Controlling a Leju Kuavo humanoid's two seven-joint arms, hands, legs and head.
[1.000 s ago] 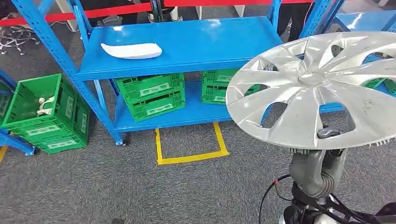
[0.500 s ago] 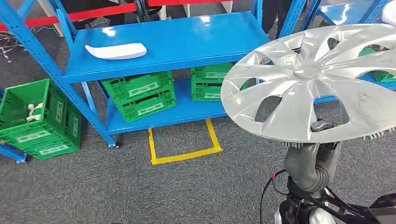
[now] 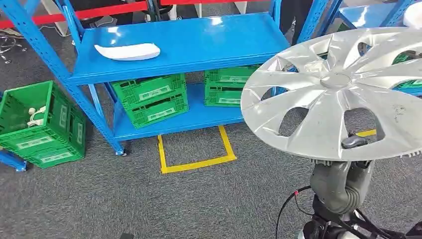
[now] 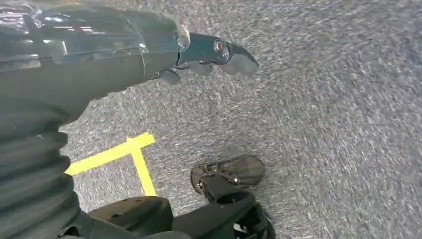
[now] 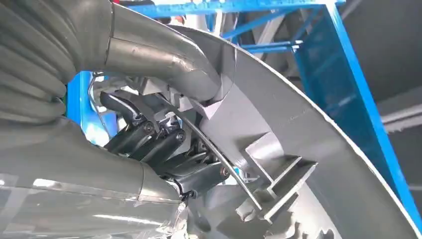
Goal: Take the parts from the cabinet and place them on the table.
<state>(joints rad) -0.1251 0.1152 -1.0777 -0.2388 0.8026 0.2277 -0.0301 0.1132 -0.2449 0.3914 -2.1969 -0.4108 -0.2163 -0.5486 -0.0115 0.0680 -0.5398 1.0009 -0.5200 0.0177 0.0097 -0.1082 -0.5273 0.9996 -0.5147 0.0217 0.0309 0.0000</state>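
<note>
The big blue cabinet (image 3: 189, 50) stands in front of me and a bit to my left, with its wide top shelf tipped toward my eyes. The silver wheel cover (image 3: 338, 94) is the next biggest thing, and it is already off the cabinet and up in the air on my right side, well apart from the shelves. It is round, so it has no long side; it lies almost flat, a little tilted, with its shiny face up. It sits right on top of my right hand (image 3: 354, 144), so it is above my fingers, not beside them. My dark fingers (image 5: 149, 144) reach in behind it and curl around the ribs on its back, and one fingertip pokes up through a hole near the rim. So my right hand holds it tight. I think I must carry it to the counter next, and I cannot see that counter here. The cover looks like light grey plastic, with long curved spokes and big gaps between them. My left hand (image 4: 209, 55) hangs down over the grey floor and holds nothing, its fingers loose and a little bent. A small white part (image 3: 128, 51) still lies on the top shelf.
</note>
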